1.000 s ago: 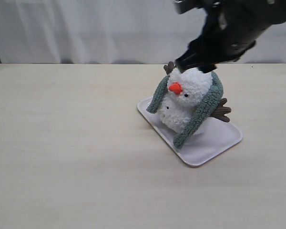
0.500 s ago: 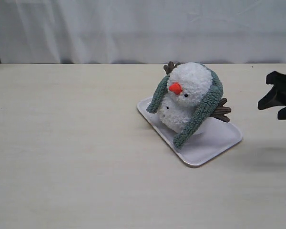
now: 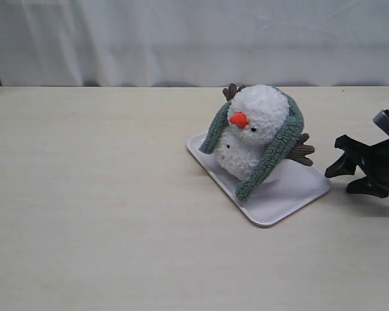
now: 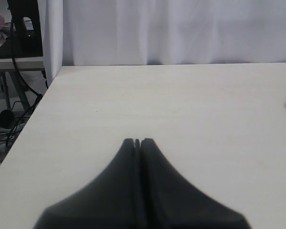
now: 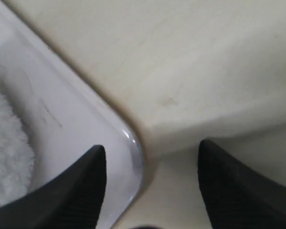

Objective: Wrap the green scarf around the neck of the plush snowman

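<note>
R gripper (image 3: 338, 183) open beside tray (image 3: 293, 192); snowman (image 3: 262, 110) nose faces left, scarf (image 3: 274, 153) ends hang down.

Robotics lab, by the look. White curtain (image 3: 181, 39) screens off a pale wood-grain table (image 3: 84, 194); cables (image 4: 12, 125) lie tangled on the floor beside it. Black right gripper (image 5: 152, 145) hangs low over the table.

Left gripper (image 4: 137, 141) jaws together; right gripper (image 3: 338, 183) jaws spread wide.

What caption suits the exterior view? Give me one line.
Plush snowman on a white tray, green scarf hanging down both sides; open right gripper low beside the tray.
</note>
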### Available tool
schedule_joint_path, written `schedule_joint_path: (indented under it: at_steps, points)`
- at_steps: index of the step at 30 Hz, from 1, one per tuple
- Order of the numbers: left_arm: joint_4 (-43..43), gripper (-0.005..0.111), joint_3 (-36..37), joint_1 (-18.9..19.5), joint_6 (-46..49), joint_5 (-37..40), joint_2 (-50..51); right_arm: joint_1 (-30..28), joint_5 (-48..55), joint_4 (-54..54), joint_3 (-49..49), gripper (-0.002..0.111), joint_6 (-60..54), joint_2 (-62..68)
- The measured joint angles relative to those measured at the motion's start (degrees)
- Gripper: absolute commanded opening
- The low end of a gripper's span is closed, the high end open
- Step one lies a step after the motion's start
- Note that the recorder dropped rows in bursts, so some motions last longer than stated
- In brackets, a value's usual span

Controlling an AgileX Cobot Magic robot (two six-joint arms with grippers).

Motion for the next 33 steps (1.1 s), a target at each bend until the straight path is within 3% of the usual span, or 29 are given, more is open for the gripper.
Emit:
schedule_joint_path:
  at_steps: [10, 13, 21, 27, 33]
  points:
    - [0.0, 0.0, 0.0, 0.0, 0.0, 0.0, 0.0, 1.59, 0.16, 2.31, -1.52, 0.054, -2.26, 1.69]
    - [0.0, 0.0, 0.0, 0.0, 0.0, 0.0, 0.0, 4.36, -0.33, -3.05, -3.25, 0.054, 0.54, 1.87]
    - [0.0, 0.0, 0.0, 0.0, 0.0, 0.0, 0.0, 8.61, -0.64, -27.86, -7.36, 0.052, 21.1, 1.91]
    - [0.0, 0.0, 0.0, 0.0, 0.0, 0.0, 0.0, 8.63, -0.77, -32.42, -7.58, 0.033, 23.3, 1.91]
    - [0.0, 0.0, 0.0, 0.0, 0.0, 0.0, 0.0, 10.31, -1.0, -33.02, -7.58, 0.041, 22.33, 1.91]
